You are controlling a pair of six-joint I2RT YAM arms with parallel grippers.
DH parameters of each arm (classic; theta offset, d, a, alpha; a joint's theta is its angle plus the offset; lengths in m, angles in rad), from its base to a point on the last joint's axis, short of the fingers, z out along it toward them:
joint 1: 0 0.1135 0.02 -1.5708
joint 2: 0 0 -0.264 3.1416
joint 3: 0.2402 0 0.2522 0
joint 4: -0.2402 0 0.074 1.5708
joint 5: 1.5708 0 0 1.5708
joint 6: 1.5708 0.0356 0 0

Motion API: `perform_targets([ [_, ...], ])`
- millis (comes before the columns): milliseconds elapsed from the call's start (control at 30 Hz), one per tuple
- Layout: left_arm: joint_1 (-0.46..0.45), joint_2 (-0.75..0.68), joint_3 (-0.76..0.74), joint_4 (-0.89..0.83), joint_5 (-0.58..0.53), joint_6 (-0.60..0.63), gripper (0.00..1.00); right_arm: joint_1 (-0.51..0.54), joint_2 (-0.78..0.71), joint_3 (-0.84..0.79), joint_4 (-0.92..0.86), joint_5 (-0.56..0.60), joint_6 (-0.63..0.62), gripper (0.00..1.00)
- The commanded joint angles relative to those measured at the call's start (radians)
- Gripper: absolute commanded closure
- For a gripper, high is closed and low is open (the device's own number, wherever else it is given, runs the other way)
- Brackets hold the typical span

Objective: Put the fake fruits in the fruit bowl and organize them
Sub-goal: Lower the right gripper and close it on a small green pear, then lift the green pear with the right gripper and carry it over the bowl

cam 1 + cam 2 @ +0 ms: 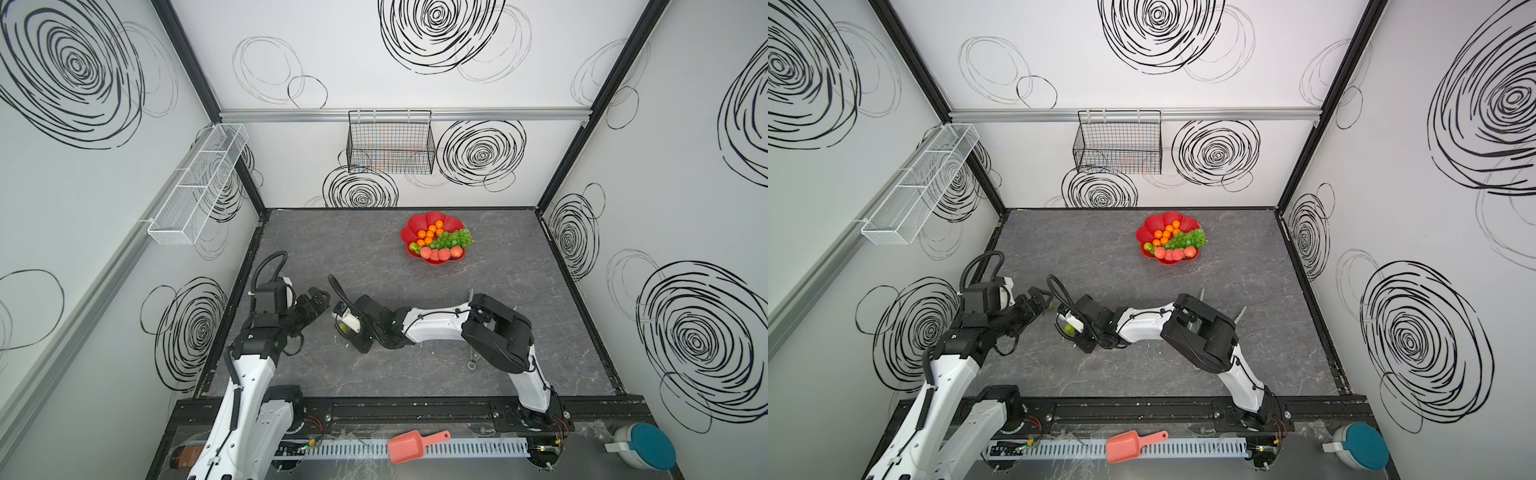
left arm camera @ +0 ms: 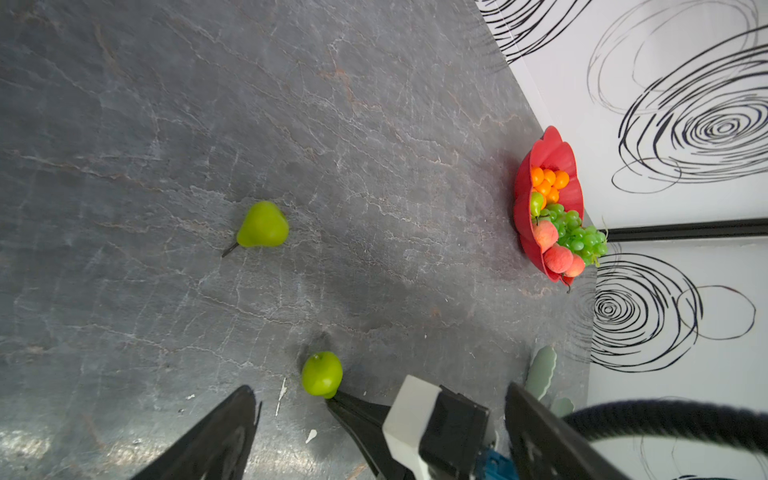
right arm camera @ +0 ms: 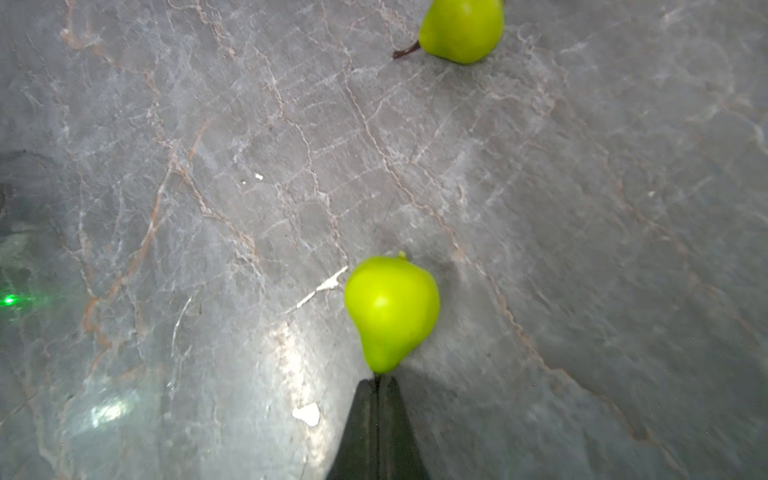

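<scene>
Top views: taken from high overhead at the near side, angled down toward the back wall (image 1: 291, 166); whole tabletop (image 1: 415, 374) covered. Left wrist view: directed low across it toward the fruit bowl (image 2: 552, 145). Right wrist view: held close above the surface. Near pear (image 3: 390, 311) and far pear (image 3: 461, 29) are shared by both wrist views.

Shows glossy red plastic in the fruit bowl (image 1: 434, 217), shiny green plastic on the pear (image 3: 392, 309), matt black on the fingers (image 3: 363, 436), veined grey stone-look with faint sheen across the table (image 2: 166, 124).
</scene>
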Motion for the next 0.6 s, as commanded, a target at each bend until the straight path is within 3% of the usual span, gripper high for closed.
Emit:
perform_targets([
  [0, -0.016, 0.005, 0.033, 0.051, 0.039, 0.071, 0.04, -0.024, -0.105, -0.036, 0.004, -0.03, 0.038, 1.0],
  [200, -0.1, 0.019, 0.025, 0.153, 0.107, 0.059, 0.04, -0.046, -0.234, -0.149, 0.038, -0.023, 0.083, 1.0],
  [467, -0.345, 0.054, 0.027, 0.263, -0.003, 0.021, 0.04, -0.066, -0.416, -0.328, 0.051, 0.026, 0.135, 1.0],
  [567, -0.422, 0.076, 0.034, 0.29, -0.093, -0.003, 0.04, -0.098, -0.458, -0.384, 0.068, 0.022, 0.149, 1.0],
])
